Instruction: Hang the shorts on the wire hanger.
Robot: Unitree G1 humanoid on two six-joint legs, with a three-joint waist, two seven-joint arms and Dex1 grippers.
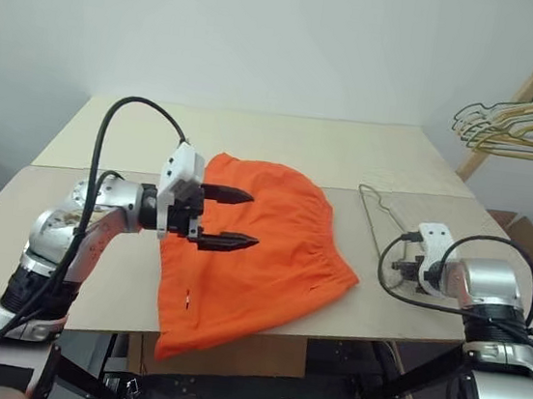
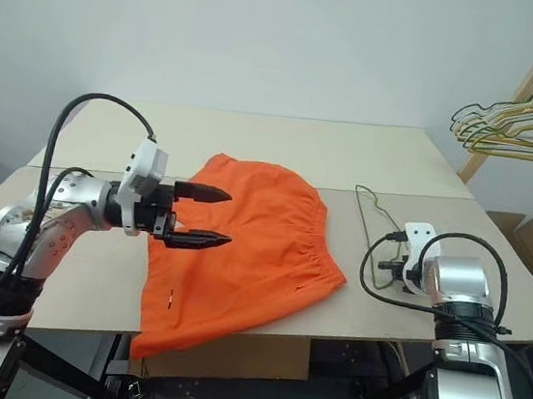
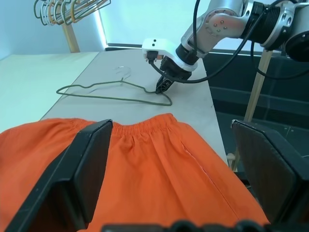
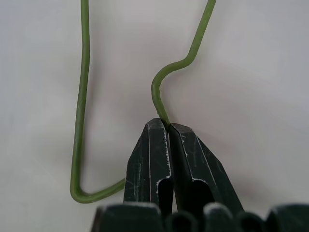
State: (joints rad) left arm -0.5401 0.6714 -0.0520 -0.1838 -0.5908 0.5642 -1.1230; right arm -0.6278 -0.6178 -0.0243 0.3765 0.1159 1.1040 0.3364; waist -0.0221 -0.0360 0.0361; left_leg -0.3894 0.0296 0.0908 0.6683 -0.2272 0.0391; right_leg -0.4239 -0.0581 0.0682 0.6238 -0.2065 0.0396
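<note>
The shorts (image 1: 250, 256) were bright orange soft fabric with a gathered elastic waistband, spread flat on the table (image 1: 350, 156), one corner drooping over its near edge. The left gripper (image 1: 230, 218) hovered well above them, its black fingers spread wide with nothing between them. Beyond the waistband lay the wire hanger (image 3: 116, 92), thin, dark grey-green and triangular. The right gripper (image 4: 168, 126) had its fingers clenched on the hanger's wire, pinched at the fingertips, the kinked wire running away beyond them
</note>
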